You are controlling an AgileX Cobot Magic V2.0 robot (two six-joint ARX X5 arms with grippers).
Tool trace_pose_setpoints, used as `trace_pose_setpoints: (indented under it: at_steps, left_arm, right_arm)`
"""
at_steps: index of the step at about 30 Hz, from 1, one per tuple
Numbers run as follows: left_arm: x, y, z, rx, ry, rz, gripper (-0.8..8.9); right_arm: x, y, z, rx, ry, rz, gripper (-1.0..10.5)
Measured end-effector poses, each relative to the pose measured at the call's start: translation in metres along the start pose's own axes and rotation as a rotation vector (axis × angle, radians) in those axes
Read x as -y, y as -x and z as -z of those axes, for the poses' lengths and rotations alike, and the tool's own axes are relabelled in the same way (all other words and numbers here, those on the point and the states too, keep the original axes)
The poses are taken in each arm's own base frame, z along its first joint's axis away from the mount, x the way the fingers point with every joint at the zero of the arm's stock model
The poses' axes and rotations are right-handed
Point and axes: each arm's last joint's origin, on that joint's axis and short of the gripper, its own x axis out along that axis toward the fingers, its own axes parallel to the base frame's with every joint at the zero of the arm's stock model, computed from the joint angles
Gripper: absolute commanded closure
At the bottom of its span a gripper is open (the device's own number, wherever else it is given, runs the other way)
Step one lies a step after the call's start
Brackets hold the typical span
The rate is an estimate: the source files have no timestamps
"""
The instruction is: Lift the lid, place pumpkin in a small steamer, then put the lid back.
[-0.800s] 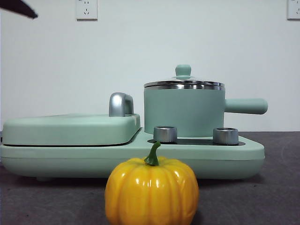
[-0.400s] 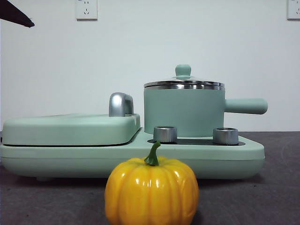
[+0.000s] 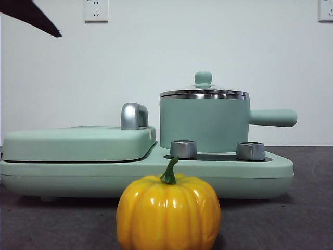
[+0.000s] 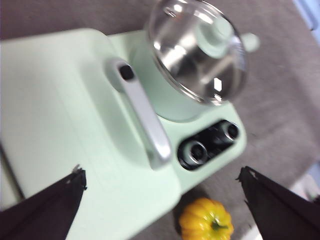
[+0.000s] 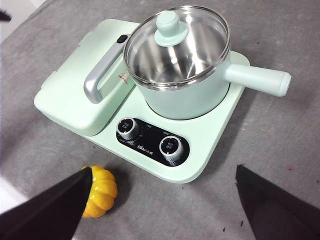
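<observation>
A test bench is suggested: a bare white wall with sockets [image 3: 96, 10] is seen behind a grey-covered table [image 3: 307, 208].

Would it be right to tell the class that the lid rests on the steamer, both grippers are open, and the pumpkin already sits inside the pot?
Not quite: the pumpkin sits on the table in front of the appliance, as the front view shows. The rest holds.

Grey table [image 5: 280, 145] under mint-green appliance base [image 5: 210, 145] and, just beside it, pumpkin [image 3: 167, 212].

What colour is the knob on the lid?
Mint green knob on the lid, clearest in the right wrist view.
</observation>
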Motion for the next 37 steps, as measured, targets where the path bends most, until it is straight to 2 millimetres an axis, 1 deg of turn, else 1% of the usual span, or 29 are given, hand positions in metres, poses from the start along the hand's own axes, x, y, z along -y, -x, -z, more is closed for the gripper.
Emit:
trace_pose_setpoints:
  at_steps: [5,9,14,17,19,22,27,29,32,35,37]
  left_arm:
    - [0.002,-0.02,-0.042,-0.078,0.012,-0.055,3.14]
    - [0.008,-0.041,-0.072,-0.116,0.001,-0.048,3.14]
    - [0.027,-0.065,-0.107,-0.134,-0.041,-0.015,3.18]
    - [0.04,-0.077,-0.121,-0.118,-0.077,0.003,3.18]
    - [0.046,-0.086,-0.126,-0.119,-0.095,-0.014,3.18]
    - [0.054,-0.105,-0.129,-0.136,-0.116,-0.026,3.18]
    - [0.06,-0.141,-0.12,-0.241,-0.131,-0.029,3.19]
    - [0.066,-0.153,-0.115,-0.269,-0.169,-0.061,3.19]
    - [0.078,-0.163,-0.109,-0.276,-0.252,-0.105,3.19]
    - [0.094,-0.167,-0.105,-0.259,-0.329,-0.117,3.19]
    - [0.1,-0.168,-0.105,-0.243,-0.359,-0.105,3.21]
  right_arm:
    - [0.0,0.0,0.0,0.0,0.0,0.0,4.9]
    - [0.0,0.0,0.0,0.001,0.001,0.0,4.9]
    - [0.0,0.0,0.0,0.001,0.001,0.0,4.9]
    - [0.0,0.0,0.0,0.001,0.001,0.0,4.9]
    - [0.0,0.0,0.0,0.001,0.001,0.0,4.9]
    - [0.0,0.0,0.0,0.001,0.001,0.0,4.9]
    - [0.0,0.0,0.0,0.001,0.002,-0.001,4.9]
    - [0.0,0.0,0.0,0.001,0.002,-0.001,4.9]
    - [0.0,0.0,0.0,0.001,0.003,-0.003,4.9]
    - [0.0,0.0,0.0,0.001,0.004,-0.003,4.9]
    - [0.0,0.0,0.0,0.002,0.004,-0.003,4.9]
